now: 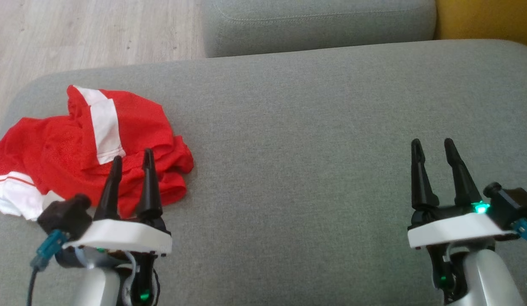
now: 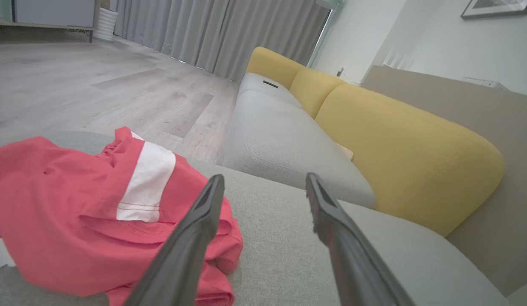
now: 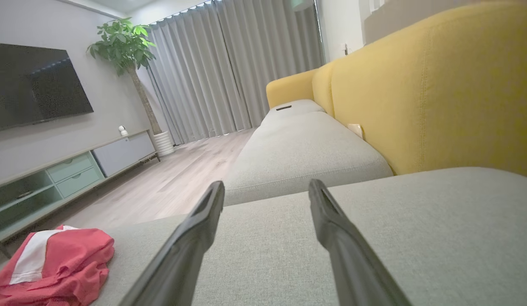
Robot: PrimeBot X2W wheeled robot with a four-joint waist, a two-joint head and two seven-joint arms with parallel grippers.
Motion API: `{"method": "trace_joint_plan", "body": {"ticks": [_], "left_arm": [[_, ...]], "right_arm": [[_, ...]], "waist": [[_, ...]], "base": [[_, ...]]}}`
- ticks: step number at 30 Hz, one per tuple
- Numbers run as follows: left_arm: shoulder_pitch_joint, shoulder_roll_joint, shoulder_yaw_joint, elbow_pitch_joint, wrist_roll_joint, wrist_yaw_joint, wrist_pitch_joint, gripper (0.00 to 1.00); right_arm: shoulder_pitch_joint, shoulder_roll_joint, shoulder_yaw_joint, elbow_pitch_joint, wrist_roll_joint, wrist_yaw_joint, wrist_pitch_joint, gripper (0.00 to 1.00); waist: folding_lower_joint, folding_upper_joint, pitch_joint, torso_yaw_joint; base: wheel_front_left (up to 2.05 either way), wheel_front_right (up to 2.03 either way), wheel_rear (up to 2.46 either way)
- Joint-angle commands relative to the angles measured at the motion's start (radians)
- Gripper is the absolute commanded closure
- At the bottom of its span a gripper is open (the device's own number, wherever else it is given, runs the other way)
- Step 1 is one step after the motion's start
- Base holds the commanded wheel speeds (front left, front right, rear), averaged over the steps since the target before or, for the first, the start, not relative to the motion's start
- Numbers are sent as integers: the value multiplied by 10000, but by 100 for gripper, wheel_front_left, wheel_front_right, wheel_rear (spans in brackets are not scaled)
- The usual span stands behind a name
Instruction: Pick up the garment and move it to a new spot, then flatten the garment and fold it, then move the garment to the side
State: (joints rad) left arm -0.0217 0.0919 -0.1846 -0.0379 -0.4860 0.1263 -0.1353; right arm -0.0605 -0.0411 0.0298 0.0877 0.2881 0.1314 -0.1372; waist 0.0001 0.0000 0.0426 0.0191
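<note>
Scene: A red mesh garment, crumpled into a loose heap, lies on the left end of a grey seat cushion, close to the rounded corner and the wooden floor beyond.
Left gripper: The left gripper stands with its fingers spread wide and nothing between them. In the head view its tips overlap the heap's near right edge.
Right gripper: The right gripper, equally wide and empty, hangs over bare cushion well apart from the cloth.
Long axis: The heap runs mostly left to right across the head view, along the cushion's length.
Pointing: A white band slants from the upper left down towards the left gripper. A white-edged flap trails at the lower left, against the cushion's edge. Waist and hem cannot be told apart in this bundle.
Stage: Judged from the lie of the cloth, the pick-up has not begun.
Risk, thin grasp: A pinch on a single mesh layer would likely lift a strand while the bulk drags behind.
Risk, edge: A leftward tug could spill the heap over the corner onto the floor.
Risk, snag: Open mesh may catch on a fingertip and cling at release.
</note>
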Motion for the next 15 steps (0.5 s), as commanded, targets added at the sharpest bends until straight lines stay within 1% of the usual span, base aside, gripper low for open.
{"method": "trace_joint_plan", "body": {"ticks": [1, 10, 13, 15], "left_arm": [[-403, 215, 111, -477, 355, 106, -172, 0], [-540, 681, -780, -559, 1551, 891, -435, 0], [-583, 678, -942, -687, 1671, 1098, -523, 0], [-558, 586, -899, -823, 1601, 1116, -581, 0]], "right_arm": [[-600, -69, 237, -454, -372, -5, -143, 0], [-568, -74, 415, -606, -1673, -6, -408, 0], [-576, -76, 496, -603, -2015, -6, -497, 0], [-585, -77, 525, -597, -2040, -6, -556, 0]], "waist": [[-1, 0, 8, -6], [-1, 0, 51, 13], [-1, 0, 65, 30], [-1, 0, 77, 34]], "base": [[0, 0, 0], [0, 0, 0], [0, 0, 0], [0, 0, 0]]}}
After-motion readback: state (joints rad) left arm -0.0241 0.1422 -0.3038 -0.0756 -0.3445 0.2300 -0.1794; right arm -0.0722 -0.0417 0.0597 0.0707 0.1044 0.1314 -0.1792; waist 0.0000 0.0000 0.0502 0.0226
